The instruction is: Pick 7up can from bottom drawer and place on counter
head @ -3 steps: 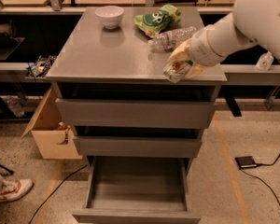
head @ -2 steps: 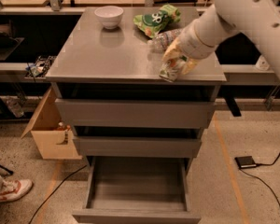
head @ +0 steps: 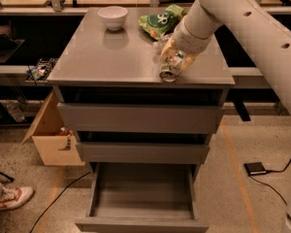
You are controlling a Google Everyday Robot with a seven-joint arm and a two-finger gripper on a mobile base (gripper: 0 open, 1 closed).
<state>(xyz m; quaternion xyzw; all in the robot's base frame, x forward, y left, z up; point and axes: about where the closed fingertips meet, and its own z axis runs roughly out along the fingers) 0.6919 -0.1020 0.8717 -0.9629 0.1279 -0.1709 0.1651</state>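
Placing step: end effector [head: 176, 61] grips the can [head: 168, 73], tilted at the tabletop's [head: 111, 57] front edge, seemingly touching it. Below, bottom drawer [head: 143, 193] open, bare. Next: settle can flat, release, lift clear.

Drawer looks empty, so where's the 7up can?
Camera view: the 7up can is at the gripper, by the front edge of the counter, before the green bag.
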